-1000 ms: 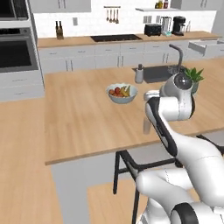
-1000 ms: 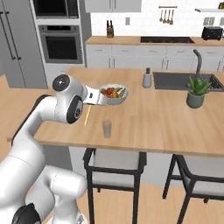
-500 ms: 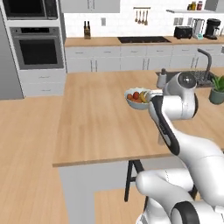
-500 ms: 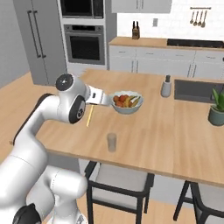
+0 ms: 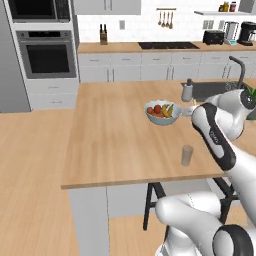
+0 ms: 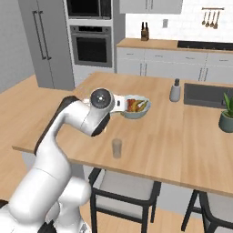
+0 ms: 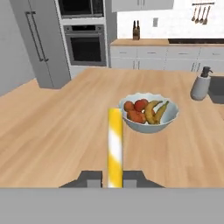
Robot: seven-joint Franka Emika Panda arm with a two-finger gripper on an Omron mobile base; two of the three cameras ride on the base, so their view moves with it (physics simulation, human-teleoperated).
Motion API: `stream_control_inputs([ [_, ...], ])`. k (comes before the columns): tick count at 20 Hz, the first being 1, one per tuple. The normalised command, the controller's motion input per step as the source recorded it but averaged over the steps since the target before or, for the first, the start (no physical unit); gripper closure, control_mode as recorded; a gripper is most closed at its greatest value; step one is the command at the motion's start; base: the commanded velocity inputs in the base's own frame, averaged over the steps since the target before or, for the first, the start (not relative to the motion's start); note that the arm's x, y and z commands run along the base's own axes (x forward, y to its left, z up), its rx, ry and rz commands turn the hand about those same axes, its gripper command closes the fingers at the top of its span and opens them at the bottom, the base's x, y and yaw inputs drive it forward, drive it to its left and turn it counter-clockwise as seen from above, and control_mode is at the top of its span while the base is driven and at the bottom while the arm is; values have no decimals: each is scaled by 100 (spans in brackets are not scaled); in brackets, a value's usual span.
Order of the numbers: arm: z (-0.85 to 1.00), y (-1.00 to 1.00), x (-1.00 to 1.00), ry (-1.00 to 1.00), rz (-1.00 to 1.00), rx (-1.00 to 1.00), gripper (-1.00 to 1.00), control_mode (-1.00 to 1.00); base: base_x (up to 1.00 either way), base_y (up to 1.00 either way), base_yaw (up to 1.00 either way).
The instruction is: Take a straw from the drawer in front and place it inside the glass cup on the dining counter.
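My gripper (image 7: 113, 178) is shut on the straw (image 7: 115, 146), a thin yellow stick with pale bands that stands up between the two dark fingertips (image 7: 92, 177). The straw is upright above the wood-plank dining counter (image 7: 52, 131). In the right base view, the glass cup (image 6: 117, 148) stands upright near the counter's front edge, below and a little right of my hand. It is also seen from the left base view as the glass cup (image 5: 187, 155), just left of my forearm. The drawer is out of view.
A white fruit bowl (image 6: 135, 107) with bananas and red fruit sits mid-counter, beyond the cup. A grey dispenser bottle (image 6: 175, 90) stands by the sink, and a potted plant (image 6: 226, 119) at the far right. Dark stools (image 6: 120, 195) stand under the counter's front edge.
The whole picture has shifted, so the base has moved along the dining counter. The hand has turned sideways, with the straw still upright. The grip on the straw is unchanged.
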Motion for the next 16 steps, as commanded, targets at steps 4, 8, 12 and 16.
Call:
stream_control_inputs([
  [4, 0, -62, 0, -20, 49, 13, 100, -100, 0, 0, 0],
  [8, 0, -33, 12, -17, 60, 11, 100, -100, 0, 0, 0],
  [12, 0, 4, 22, -10, 48, 6, 100, -100, 0, 0, 0],
  [16, -1, 26, 5, -3, 26, 3, 100, -100, 0, 0, 0],
])
